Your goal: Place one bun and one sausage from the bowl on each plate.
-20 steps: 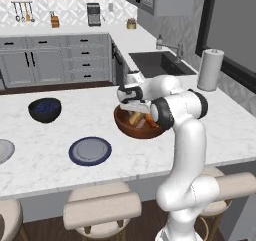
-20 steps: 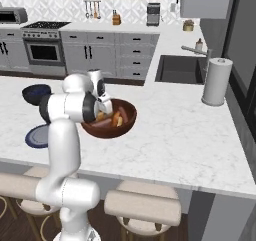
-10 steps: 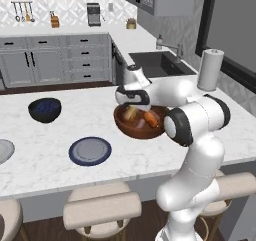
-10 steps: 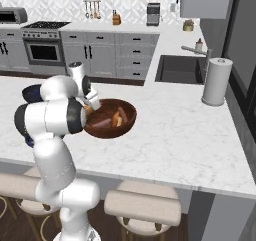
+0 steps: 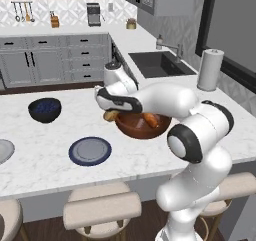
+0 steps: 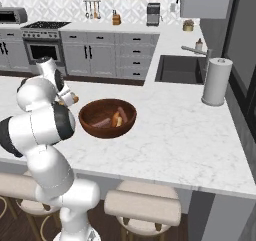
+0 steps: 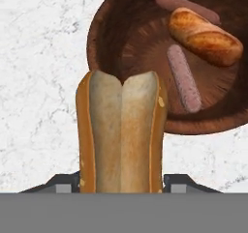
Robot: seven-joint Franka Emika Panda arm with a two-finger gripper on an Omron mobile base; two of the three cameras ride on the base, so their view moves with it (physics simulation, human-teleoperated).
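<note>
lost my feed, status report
Gripper shut on bun, just outside the bowl. One bun, two sausages left inside. Blue plate bare, path open.

Held bun (image 7: 122, 133) just left of the bowl (image 5: 142, 126), nearer plate (image 5: 90, 150) left, second bun (image 7: 205, 36) and two sausages (image 7: 184, 78) inside.

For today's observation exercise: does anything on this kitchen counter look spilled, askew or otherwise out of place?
Nothing stands out. The gripper holds a split bun beside the wooden bowl, where another bun and two sausages lie. The blue plate sits flat, nothing on it.
</note>
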